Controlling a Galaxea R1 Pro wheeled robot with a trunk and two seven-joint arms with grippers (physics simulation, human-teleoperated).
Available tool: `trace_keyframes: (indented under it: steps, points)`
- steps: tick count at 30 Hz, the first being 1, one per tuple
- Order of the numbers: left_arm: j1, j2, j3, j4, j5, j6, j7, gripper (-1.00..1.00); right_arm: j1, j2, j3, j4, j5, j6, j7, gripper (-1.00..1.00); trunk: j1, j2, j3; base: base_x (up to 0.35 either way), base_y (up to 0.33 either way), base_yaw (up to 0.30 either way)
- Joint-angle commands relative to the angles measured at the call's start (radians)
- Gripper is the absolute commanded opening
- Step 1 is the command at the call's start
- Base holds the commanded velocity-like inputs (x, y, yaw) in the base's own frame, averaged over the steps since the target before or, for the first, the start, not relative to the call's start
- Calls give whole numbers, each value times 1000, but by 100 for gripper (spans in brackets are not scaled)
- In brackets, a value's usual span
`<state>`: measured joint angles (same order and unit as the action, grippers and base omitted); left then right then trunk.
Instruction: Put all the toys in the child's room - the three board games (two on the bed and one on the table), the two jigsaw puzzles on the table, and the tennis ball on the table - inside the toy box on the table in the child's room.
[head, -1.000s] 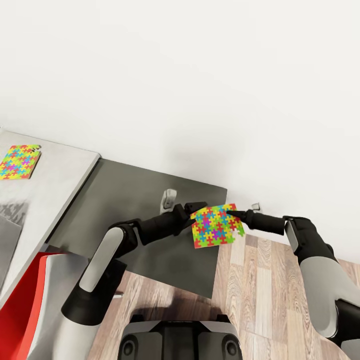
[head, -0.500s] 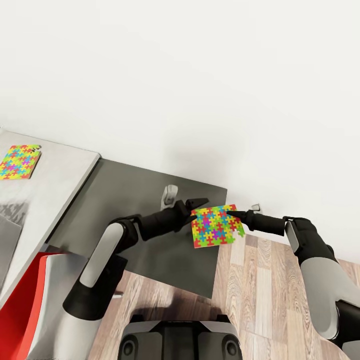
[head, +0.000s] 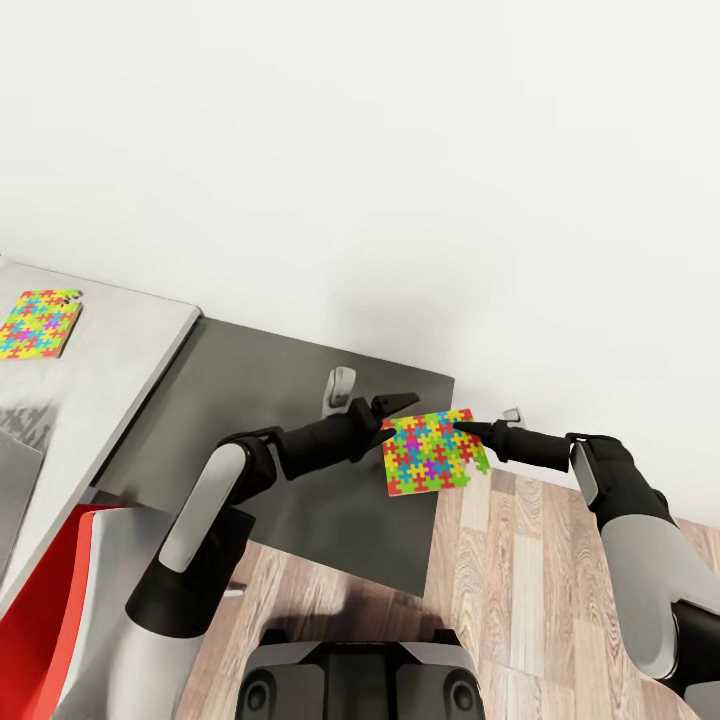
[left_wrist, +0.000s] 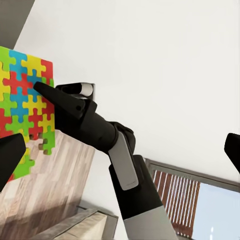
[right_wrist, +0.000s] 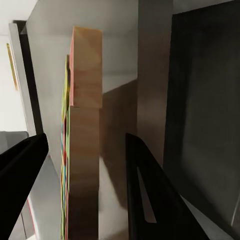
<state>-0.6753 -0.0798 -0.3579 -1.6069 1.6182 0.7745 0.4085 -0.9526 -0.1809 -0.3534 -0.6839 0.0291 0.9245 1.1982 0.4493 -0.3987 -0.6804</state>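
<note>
Left hand (head: 397, 408) has opened and let go; right hand (head: 466, 429) alone pinches the jigsaw puzzle (head: 432, 452), ready for transport.

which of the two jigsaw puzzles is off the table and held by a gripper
The jigsaw puzzle at the dark wing's far corner, pinched at its edge by the right gripper. The other puzzle lies flat on the light grey table top, far from both grippers.

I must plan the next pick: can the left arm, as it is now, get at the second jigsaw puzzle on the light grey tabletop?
Probably not yet. The second jigsaw puzzle lies far off at the table's far left, while the left gripper points the other way, beside the puzzle held by the right gripper.
</note>
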Motion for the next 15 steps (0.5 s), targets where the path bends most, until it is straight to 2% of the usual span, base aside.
trace_keyframes:
  steps: [1, 15]
  points:
    - [-1, 0, 1, -1, 11, 1, 10, 100, 0, 0, 1, 2, 44, -14, 3, -100, 1, -1, -1, 0, 0, 0]
    - [-1, 1, 1, -1, 17, 2, 10, 100, 0, 0, 5, -17, 45, -12, 5, -100, 1, -1, 9, 0, 0, 0]
